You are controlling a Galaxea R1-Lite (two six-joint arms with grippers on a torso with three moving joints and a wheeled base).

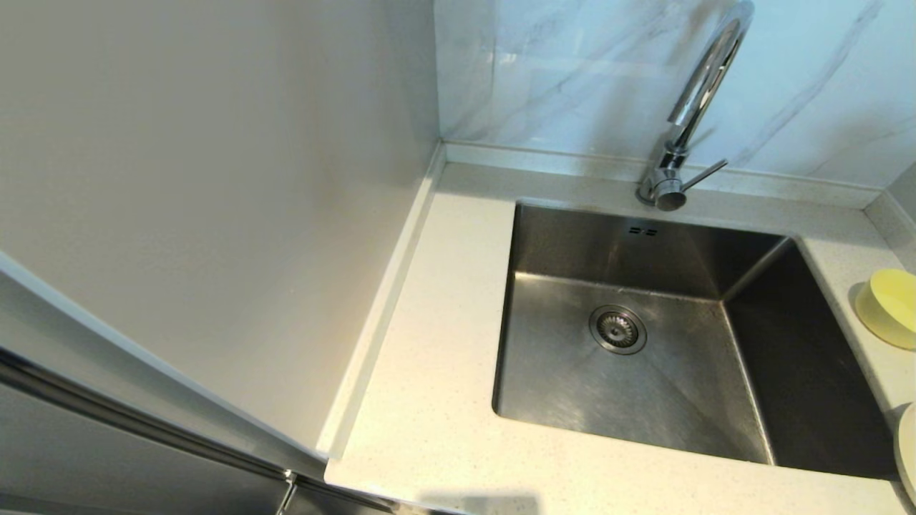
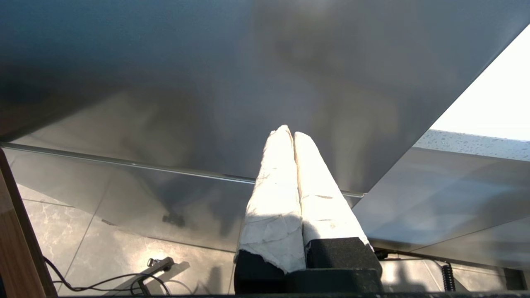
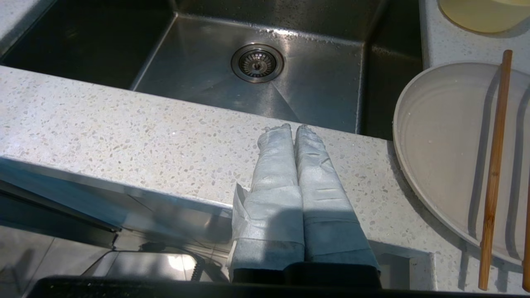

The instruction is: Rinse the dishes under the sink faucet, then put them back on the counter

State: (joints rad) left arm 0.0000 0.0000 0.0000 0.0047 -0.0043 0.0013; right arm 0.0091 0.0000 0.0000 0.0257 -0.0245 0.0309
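Observation:
The steel sink (image 1: pixel 565 386) (image 3: pixel 319 87) lies empty, its drain strainer (image 1: pixel 617 329) (image 3: pixel 257 63) bare. Behind it rises the chrome faucet (image 1: pixel 698 93) with its lever (image 1: pixel 705 174). On the counter (image 1: pixel 429 400) right of the basin sit the pale-yellow bowl (image 1: pixel 891 304) (image 3: pixel 482 12) and the cream plate (image 1: pixel 909 450) (image 3: pixel 447 145). Brown chopsticks (image 3: pixel 495 165) lie across the plate. My right gripper (image 3: pixel 293 126) is shut and empty, hovering over the counter's front strip (image 3: pixel 124 132), left of the plate. My left gripper (image 2: pixel 290 131) is shut and empty, low beside a grey cabinet panel (image 2: pixel 207 82). Neither arm shows in the head view.
A tall pale cabinet side (image 1: pixel 215 179) walls off the counter's left. The grey-veined marble wall (image 1: pixel 572 71) stands behind the faucet. Below the counter edge lie tiled floor (image 2: pixel 103 248) and a black cable (image 2: pixel 83 285).

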